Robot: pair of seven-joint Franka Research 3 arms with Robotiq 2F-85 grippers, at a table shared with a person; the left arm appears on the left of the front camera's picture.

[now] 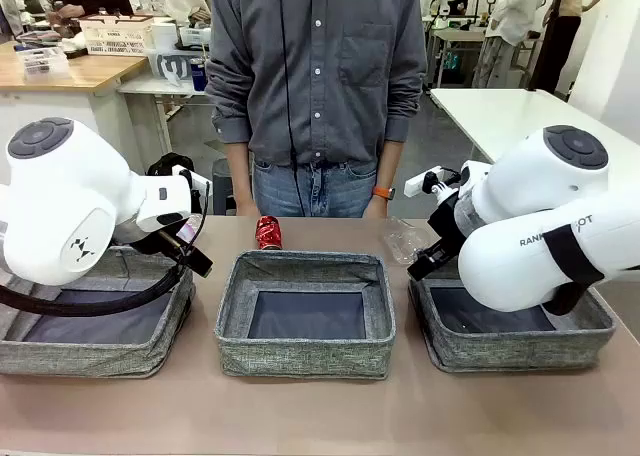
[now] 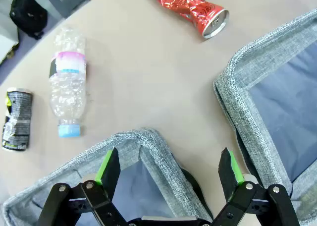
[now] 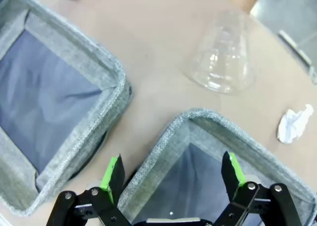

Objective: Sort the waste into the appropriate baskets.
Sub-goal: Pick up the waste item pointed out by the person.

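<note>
Three grey woven baskets stand in a row: left [image 1: 100, 356], middle [image 1: 305, 354], right [image 1: 520, 356]. My left gripper [image 2: 169, 171] hangs open and empty over the far corner of the left basket [image 2: 148, 137]. Beyond it on the table lie a crushed red can [image 2: 190, 8], a clear bottle [image 2: 68, 82] with a pink label and blue cap, and a dark can [image 2: 16, 119]. My right gripper [image 3: 172, 174] is open and empty above the right basket's far rim [image 3: 198, 116]. Past that rim lie a clear crumpled plastic piece [image 3: 223, 60] and a white paper wad [image 3: 294, 124].
A person in a grey shirt [image 1: 315, 76] stands at the table's far edge, hands down behind the red can [image 1: 268, 232]. A black bag [image 2: 27, 13] lies on the floor beyond the table. The middle basket [image 2: 237, 82] holds nothing that I can see.
</note>
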